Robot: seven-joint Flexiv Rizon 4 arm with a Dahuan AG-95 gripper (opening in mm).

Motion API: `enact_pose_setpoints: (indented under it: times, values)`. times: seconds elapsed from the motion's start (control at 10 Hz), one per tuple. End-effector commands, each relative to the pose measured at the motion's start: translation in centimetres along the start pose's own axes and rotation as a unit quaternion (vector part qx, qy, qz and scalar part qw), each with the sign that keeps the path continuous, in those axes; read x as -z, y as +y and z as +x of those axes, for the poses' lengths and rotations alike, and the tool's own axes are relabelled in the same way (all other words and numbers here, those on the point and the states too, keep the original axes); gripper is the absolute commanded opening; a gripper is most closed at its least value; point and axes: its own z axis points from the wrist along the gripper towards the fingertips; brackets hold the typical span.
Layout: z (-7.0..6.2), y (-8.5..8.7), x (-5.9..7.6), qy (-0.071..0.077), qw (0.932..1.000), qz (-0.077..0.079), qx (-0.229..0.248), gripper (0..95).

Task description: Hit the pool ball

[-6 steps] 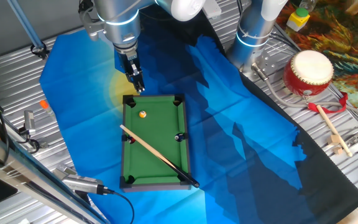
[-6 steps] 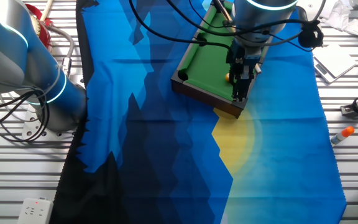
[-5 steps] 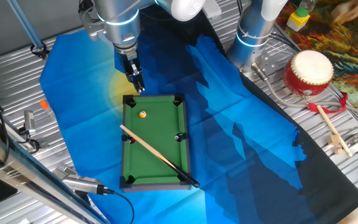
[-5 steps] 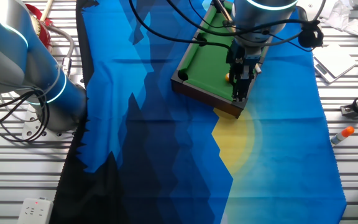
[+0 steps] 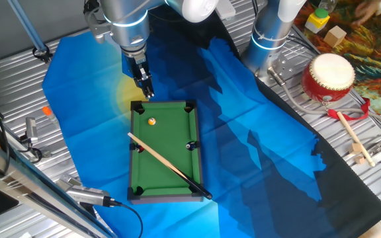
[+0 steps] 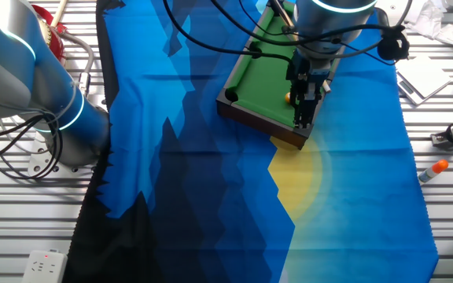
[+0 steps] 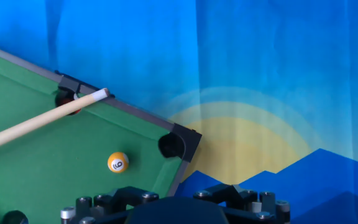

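The pool ball is a tiny glossy orange ball on the green felt of the toy pool table, near its far left corner. It also shows in the other fixed view and in the hand view. My gripper hangs just above that corner, a little behind the ball, and its fingers are wide open and empty. In the other fixed view the gripper stands over the table's near rim. A wooden cue lies diagonally across the felt, and its tip shows in the hand view.
A tiny red ball sits at the left side pocket. A second arm's base stands at the back right. A red drum, a drumstick and wooden blocks lie on the right. An orange marker lies at the left.
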Motion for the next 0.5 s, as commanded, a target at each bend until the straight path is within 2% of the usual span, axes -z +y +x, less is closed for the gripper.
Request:
enact_pose_setpoints:
  times: [0.1, 0.2, 0.3, 0.5]
  values:
    - [-0.01, 0.01, 0.01, 0.000, 1.0000, 0.000, 0.000, 95.0]
    - [0.00, -0.01, 0.02, 0.078, 0.9924, 0.022, -0.092, 0.0]
    - [0.03, -0.06, 0.06, 0.082, 0.9923, 0.029, -0.089, 0.0]
    - [0.04, -0.06, 0.07, 0.083, 0.9922, 0.030, -0.088, 0.0]
